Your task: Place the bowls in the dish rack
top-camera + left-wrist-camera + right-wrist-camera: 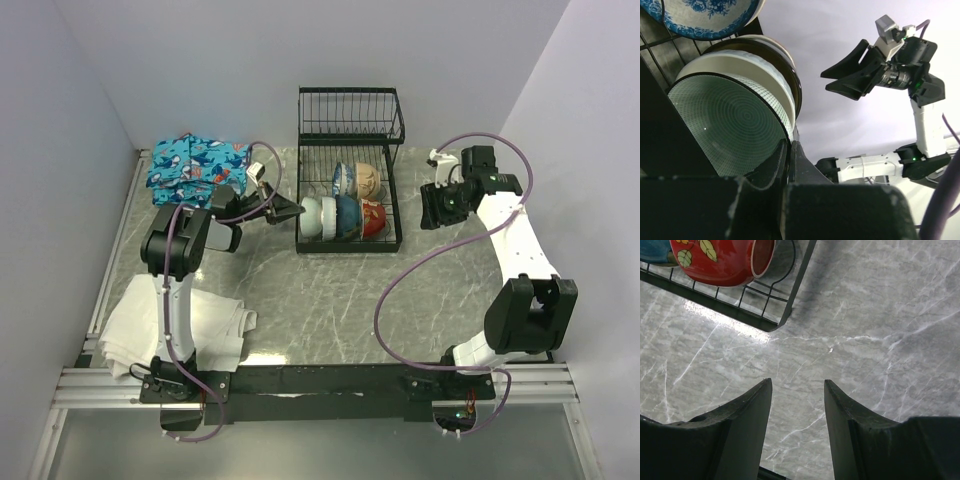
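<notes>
The rack stands at 12 o'clock on the table. Every bowl that I can see is inside it. The front row has the green bowl at its 9 o'clock end, then a white bowl, then a blue bowl, then the red bowl at the 3 o'clock end. Two more bowls stand in the row behind.

The left gripper is at the 9 o'clock side of the rack. In the left wrist view its fingers are almost together, and as far as I can judge they pinch the rim of the green bowl. The bowl stands on edge with its hollow toward 9 o'clock, close against the next bowl.

The right gripper is partly open and holds nothing. It hangs over bare table just beyond the rack's 3 o'clock side, near the corner where the red bowl sits.

I judge the step in hand to be the release of the green bowl, probably the last one. To do it well, the lower rim should first rest between two bars, so that the rack carries the bowl and not the fingers. Then the jaws should open slowly and only a little. The arm should draw back toward 9 o'clock along the line of the rim, not upward, so no finger drags the bowl out or tips it onto its neighbour. The right arm is well apart and need not move.
</notes>
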`<state>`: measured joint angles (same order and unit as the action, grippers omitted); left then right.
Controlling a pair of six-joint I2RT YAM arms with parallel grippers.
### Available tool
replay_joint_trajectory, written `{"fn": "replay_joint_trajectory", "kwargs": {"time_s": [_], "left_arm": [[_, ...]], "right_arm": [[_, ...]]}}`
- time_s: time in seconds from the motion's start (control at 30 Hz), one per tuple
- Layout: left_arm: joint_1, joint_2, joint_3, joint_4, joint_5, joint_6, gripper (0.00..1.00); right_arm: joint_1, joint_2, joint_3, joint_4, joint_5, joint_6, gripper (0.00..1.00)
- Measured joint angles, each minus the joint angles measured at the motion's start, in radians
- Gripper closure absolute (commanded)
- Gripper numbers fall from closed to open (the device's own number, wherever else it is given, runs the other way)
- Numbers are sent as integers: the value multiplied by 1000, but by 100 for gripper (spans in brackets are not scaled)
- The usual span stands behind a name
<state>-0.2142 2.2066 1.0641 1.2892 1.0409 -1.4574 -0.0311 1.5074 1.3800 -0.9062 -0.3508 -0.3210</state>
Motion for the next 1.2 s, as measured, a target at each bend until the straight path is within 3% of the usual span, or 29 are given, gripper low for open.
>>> {"fn": "replay_joint_trajectory", "kwargs": {"time_s": [0.43,0.6,0.8,0.93,1.07,1.2], "left_arm": [[-3,-27,19,-116,24,114,99],[-6,-68,7,-209,1,178,91],[-9,-120,-35,-303,-50,277,90],[-11,-124,-37,-316,-63,295,84],[-20,-124,-34,-332,-73,309,68],[-25,-124,-33,-354,-79,321,63]], "right_arm": [[15,23,15,2,3,-3,46],[19,23,15,1,3,-3,46],[20,28,15,2,3,-3,46],[20,39,15,2,3,-3,46],[32,42,15,2,5,-3,46],[48,42,15,2,5,-3,46]]}}
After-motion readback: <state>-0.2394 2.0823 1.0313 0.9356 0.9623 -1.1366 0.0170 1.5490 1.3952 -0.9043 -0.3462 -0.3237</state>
